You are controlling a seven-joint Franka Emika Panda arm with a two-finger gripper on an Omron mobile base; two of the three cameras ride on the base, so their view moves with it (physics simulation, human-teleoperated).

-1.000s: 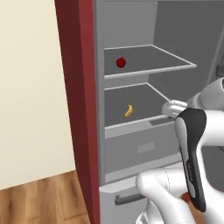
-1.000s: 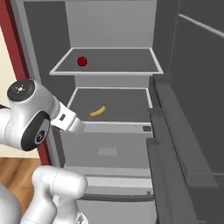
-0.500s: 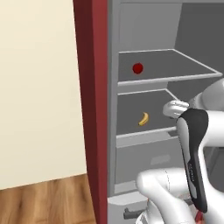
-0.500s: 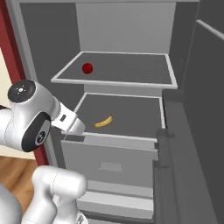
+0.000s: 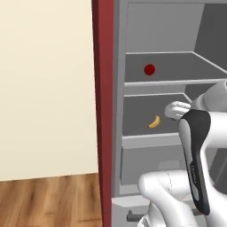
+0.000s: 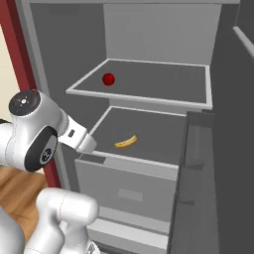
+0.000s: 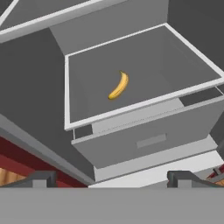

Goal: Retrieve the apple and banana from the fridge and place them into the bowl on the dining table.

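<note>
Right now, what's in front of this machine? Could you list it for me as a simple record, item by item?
Appliance: tall grey fridge, standing open, dark red panel beside it
Upper shelf: small round dark-red apple, lying alone
Lower shelf: small curved yellow banana, lying flat, touching nothing else
Below that: closed grey drawer
Robot hand: gripper outside the fridge, aimed at the banana's shelf, jaws wide open, holding nothing
Fruit taken out: none yet
</note>
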